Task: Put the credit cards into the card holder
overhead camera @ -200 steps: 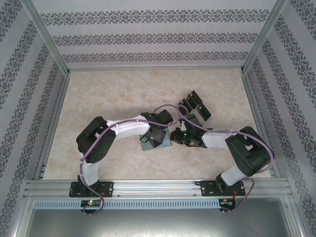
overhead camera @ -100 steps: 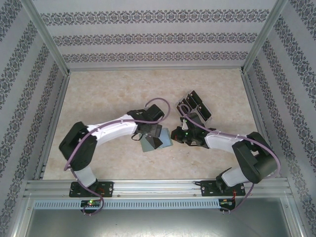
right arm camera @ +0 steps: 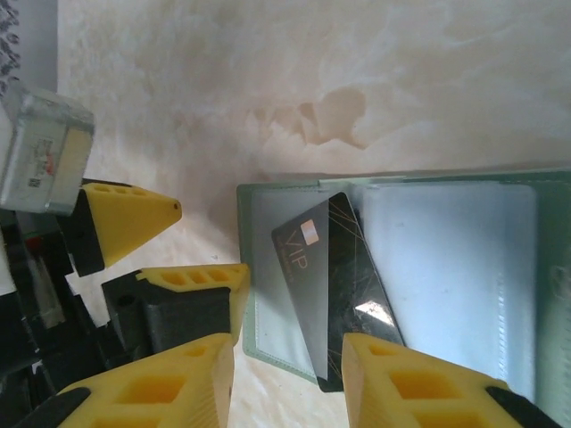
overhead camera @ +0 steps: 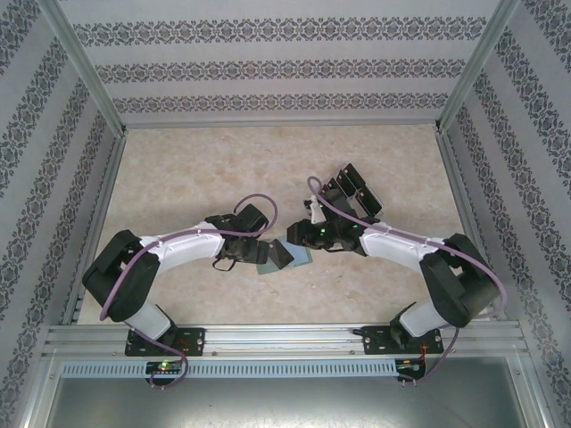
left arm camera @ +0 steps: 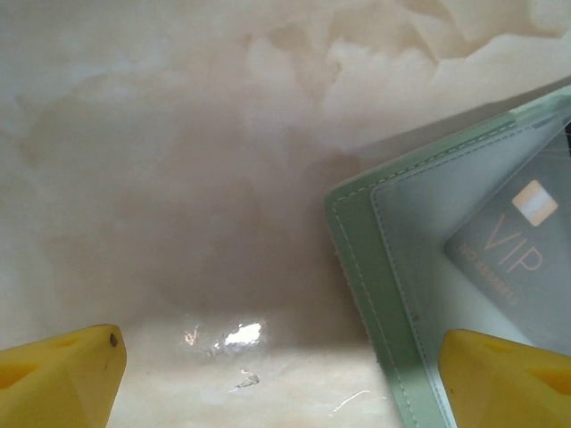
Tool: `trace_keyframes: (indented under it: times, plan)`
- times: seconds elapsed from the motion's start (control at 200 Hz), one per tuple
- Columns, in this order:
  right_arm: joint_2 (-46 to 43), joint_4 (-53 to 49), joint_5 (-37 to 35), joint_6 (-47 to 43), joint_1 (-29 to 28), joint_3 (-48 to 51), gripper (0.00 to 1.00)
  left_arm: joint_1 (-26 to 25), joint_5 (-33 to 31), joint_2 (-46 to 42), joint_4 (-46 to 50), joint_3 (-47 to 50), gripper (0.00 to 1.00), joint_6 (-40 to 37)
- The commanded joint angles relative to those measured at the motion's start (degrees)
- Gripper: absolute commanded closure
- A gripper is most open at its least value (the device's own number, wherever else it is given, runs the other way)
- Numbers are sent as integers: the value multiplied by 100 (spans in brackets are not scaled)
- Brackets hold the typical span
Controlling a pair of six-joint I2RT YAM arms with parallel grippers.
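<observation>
The card holder lies open on the table, sage green with a pale inside, also seen as the card holder and card holder. One black credit card marked VIP lies slanted on it, its upper half under the left clear pocket. My right gripper hovers over the card's lower end, jaws apart and open; it is my right gripper from above. My left gripper is open at the holder's left edge, one fingertip over the holder; my left gripper from above. More credit cards stand at the back right.
A clear plastic slotted rack holds the other cards just behind my right arm. Both arms meet at the table's middle. Patterned walls and metal posts close in the table on three sides.
My right gripper has moved left over the holder and opened, letting go of the holder's right edge. The left arm has swung leftward, its gripper now at the holder's left edge.
</observation>
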State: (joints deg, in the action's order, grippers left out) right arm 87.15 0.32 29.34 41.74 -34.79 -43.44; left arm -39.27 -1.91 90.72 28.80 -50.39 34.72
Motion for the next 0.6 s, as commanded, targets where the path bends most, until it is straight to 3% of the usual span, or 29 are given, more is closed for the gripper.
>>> trace_keyframes:
  times: [0.0,0.595]
  plan:
    - [339,-199,168,-226,-111,-178,62,49,33,158,-348,9,9,69]
    - [1180,-201,150,-429,-165,-367,62,52,-11,525,-581,214,10,60]
